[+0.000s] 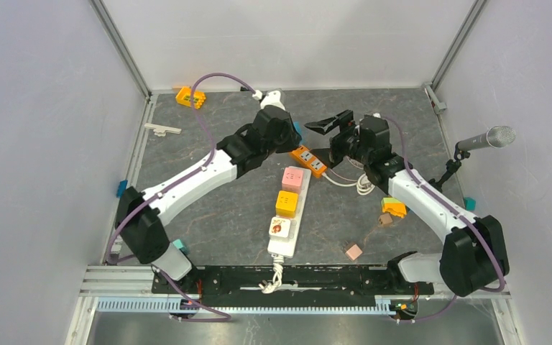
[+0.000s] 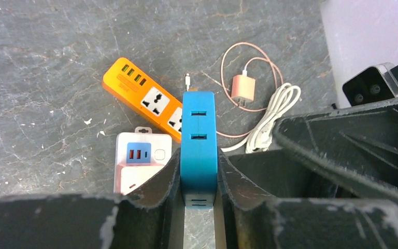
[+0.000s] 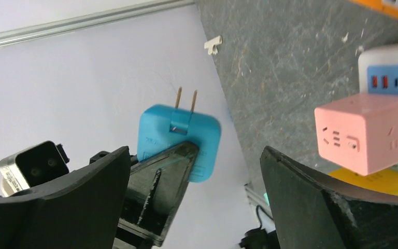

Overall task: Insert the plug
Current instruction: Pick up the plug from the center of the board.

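Fingers (image 2: 155,181) of my left gripper (image 2: 199,158) are clamping the blue plastic plug block (image 2: 199,124) by its flat sides, aloft near the orange power strip (image 2: 145,96); I am judging it light, rigid, slick. My right gripper (image 1: 328,123) is gaping empty.

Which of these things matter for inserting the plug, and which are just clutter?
Job: blue plug, held in the left tool; orange power strip and white power strip as possible sockets.
Lying about: pink charger, microphone, orange block by the back wall.
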Tool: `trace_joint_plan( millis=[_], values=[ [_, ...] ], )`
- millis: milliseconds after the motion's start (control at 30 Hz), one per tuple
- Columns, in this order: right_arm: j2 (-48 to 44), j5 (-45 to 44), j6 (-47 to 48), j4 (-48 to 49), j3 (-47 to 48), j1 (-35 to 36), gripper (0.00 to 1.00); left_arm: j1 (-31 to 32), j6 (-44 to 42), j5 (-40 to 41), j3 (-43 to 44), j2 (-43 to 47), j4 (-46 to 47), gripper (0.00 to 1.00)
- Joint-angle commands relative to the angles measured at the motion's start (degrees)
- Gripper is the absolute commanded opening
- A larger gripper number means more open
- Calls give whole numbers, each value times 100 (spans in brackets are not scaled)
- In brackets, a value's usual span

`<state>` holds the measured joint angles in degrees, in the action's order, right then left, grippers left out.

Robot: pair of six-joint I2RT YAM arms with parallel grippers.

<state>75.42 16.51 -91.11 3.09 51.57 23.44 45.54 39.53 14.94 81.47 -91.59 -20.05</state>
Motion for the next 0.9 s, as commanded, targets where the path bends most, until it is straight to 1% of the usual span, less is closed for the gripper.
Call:
trace_joint_plan(
  millis=[0, 67, 133, 200, 267, 333, 400, 500, 533, 600, 667, 700, 833, 867],
  values=[
    [-376, -50, 1117, 344, 53, -259, 98, -216, -233, -245, -332, 754, 713, 2],
    [-483, 128, 1403, 782, -92, -357, 98, -396, -238, -616, -579, 1012, 977, 2],
    [-566, 394, 1564, 1451, -285, -425, 98, -658, -246, -1151, -904, 1295, 1399, 2],
    [-558, 773, 1652, 2274, -427, -465, 98, -985, -142, -1948, -1324, 1582, 1965, 2],
    [-414, 1198, 1844, 2674, -290, -463, 98, -1338, 92, -2585, -1624, 1829, 2521, 2],
    [-192, 1602, 2113, 2707, 54, -426, 98, -1599, 293, -2969, -1818, 2040, 2857, 2],
    [14, 1882, 2241, 2831, 353, -332, 97, -1717, 301, -3196, -1897, 2207, 3005, 2],
    [303, 2134, 2132, 3230, 605, -68, 90, -1774, 214, -3319, -1898, 2406, 3012, 2],
    [395, 2203, 2033, 3461, 647, 52, 85, -1777, 228, -3322, -1903, 2461, 3017, 2],
    [629, 2323, 1766, 3943, 727, 241, 80, -1785, 324, -3371, -1915, 2525, 3090, 2],
    [856, 2437, 1540, 4355, 829, 388, 69, -1785, 486, -3470, -1942, 2538, 3253, 2],
    [953, 2469, 1402, 4580, 860, 443, 66, -1785, 568, -3493, -1941, 2543, 3278, 2],
    [1169, 2458, 967, 5395, 895, 494, 60, -1785, 800, -3607, -1925, 2528, 3360, 2],
    [1208, 2476, 939, 5463, 954, 497, 58, -1785, 851, -3627, -1924, 2518, 3388, 2]
  ],
)
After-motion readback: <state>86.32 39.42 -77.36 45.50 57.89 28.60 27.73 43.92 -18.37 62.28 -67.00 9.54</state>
